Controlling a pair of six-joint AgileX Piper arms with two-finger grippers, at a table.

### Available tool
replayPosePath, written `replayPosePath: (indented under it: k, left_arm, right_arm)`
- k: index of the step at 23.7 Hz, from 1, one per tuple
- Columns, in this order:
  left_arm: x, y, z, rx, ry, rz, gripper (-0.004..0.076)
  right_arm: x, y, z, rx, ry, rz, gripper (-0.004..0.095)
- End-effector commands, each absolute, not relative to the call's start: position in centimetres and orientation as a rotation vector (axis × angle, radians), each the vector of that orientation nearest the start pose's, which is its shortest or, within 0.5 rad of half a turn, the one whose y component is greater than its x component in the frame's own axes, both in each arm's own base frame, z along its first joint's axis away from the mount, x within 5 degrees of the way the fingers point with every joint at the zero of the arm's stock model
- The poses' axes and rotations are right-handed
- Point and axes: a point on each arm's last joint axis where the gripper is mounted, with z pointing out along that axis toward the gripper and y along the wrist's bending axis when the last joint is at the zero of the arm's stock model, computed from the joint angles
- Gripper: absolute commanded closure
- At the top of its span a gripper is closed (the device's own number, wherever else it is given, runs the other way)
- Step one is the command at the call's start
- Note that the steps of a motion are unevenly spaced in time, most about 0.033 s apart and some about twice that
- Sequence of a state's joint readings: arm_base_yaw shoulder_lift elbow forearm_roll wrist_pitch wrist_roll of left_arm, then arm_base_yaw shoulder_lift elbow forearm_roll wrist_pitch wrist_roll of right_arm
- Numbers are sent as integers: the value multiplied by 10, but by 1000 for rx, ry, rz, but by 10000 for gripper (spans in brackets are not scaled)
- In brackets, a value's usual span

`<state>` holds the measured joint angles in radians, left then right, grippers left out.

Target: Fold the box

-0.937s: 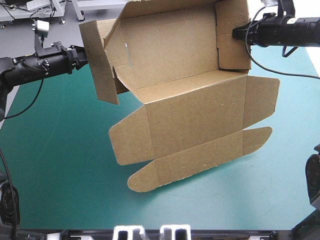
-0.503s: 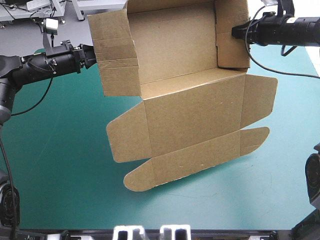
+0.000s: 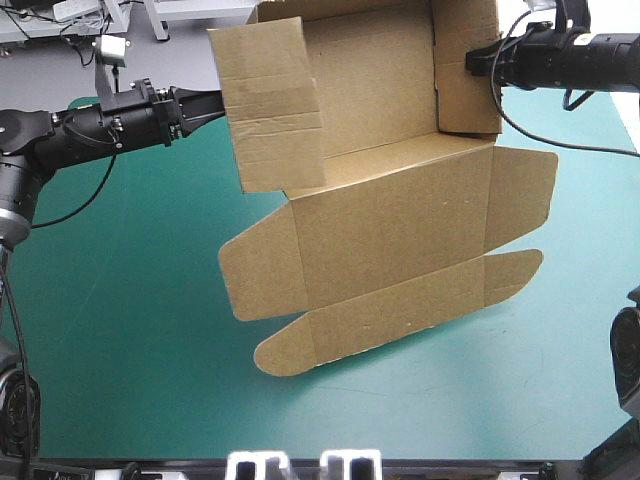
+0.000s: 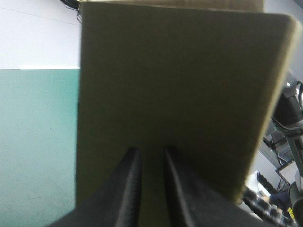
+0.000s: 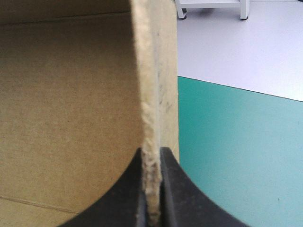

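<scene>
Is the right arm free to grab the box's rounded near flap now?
Probably not: the right gripper is shut on the box's raised right wall and must release first; the flap itself lies uncovered.

Desk (image 3: 120, 330) under a teal-green cover, evenly lit, shadows soft. Beyond its far edge lies pale grey floor (image 5: 236, 52). White furniture legs (image 5: 213, 5) stand on that floor, far side, apart from the desk.
</scene>
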<state>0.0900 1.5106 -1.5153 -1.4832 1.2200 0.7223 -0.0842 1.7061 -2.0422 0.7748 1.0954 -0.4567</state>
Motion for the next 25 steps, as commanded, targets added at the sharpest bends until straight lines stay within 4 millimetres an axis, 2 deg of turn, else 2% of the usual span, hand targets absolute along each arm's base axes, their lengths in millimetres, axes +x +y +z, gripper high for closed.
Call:
replayPosePath:
  k: [1, 4, 7, 11, 19, 25]
  left_arm:
    - [283, -71, 476, 480, 1658, -1457, 507]
    - [282, -76, 476, 494, 1657, -1469, 435]
    - [283, -76, 475, 490, 1663, -1458, 431]
    - [289, -73, 464, 473, 1775, -1317, 431]
    - [287, -75, 463, 485, 1796, -1335, 431]
    - [298, -69, 454, 380, 1897, -1173, 431]
  right_arm:
    - [345, 35, 514, -334, 1869, 617, 924]
    - [345, 46, 515, -361, 1857, 606, 925]
    - [345, 54, 516, -360, 1841, 606, 925]
    - [345, 58, 516, -366, 1840, 599, 925]
    - [354, 56, 509, -324, 1865, 595, 925]
    - [355, 58, 508, -319, 1870, 609, 925]
